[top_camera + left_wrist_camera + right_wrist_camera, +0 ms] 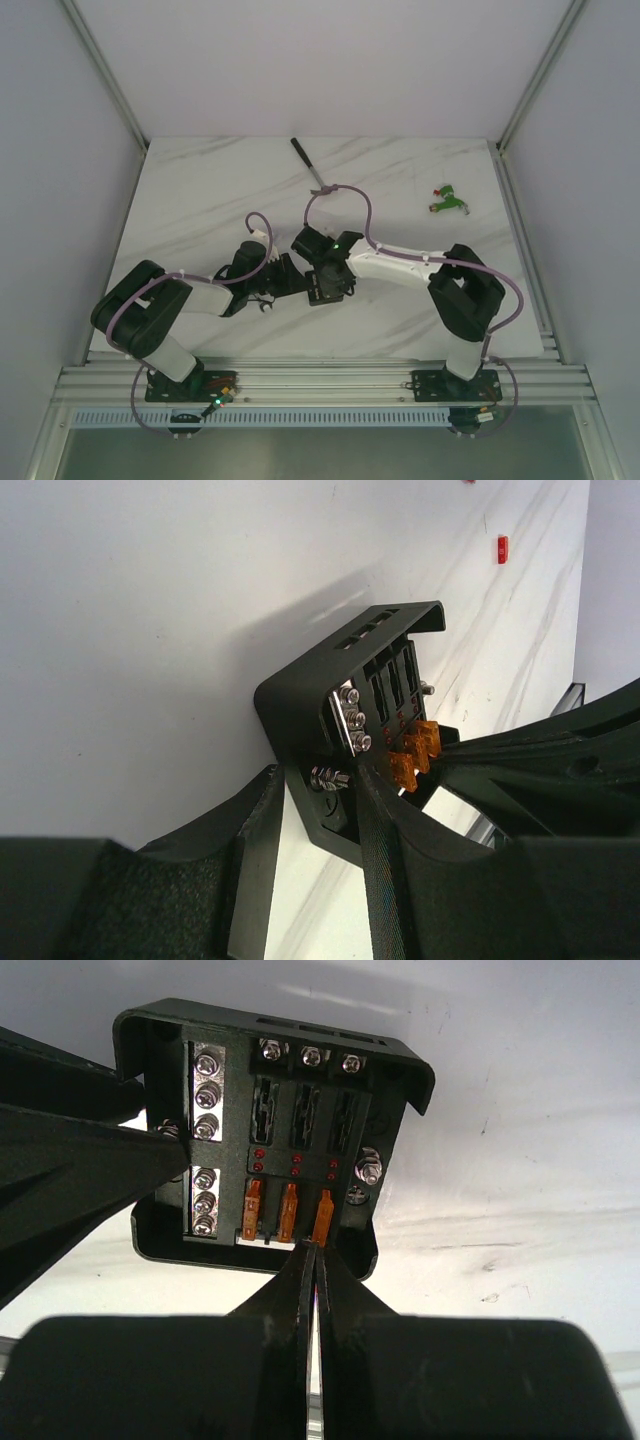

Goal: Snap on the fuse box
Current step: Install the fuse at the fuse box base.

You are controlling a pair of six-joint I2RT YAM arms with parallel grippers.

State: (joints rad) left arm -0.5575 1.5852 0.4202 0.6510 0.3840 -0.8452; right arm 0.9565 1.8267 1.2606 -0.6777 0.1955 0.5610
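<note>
The fuse box (300, 1050) is a square black box with silver screws and three orange fuses in its lower row. It lies low on the marble table, between the two arms (325, 290). My left gripper (325, 780) is shut on the box's left wall, one finger (262, 820) on each side of it. In the right wrist view, one of those fingers (100, 1160) meets the box's left side. My right gripper (315, 1248) is shut, its tips touching the lower end of the rightmost orange fuse (323, 1218).
A hammer (312, 165) lies at the back centre of the table. Back right is a green-and-red connector piece (447, 198). A tiny loose red fuse (502, 548) rests on the table beyond the box. White walls and metal rails enclose the table.
</note>
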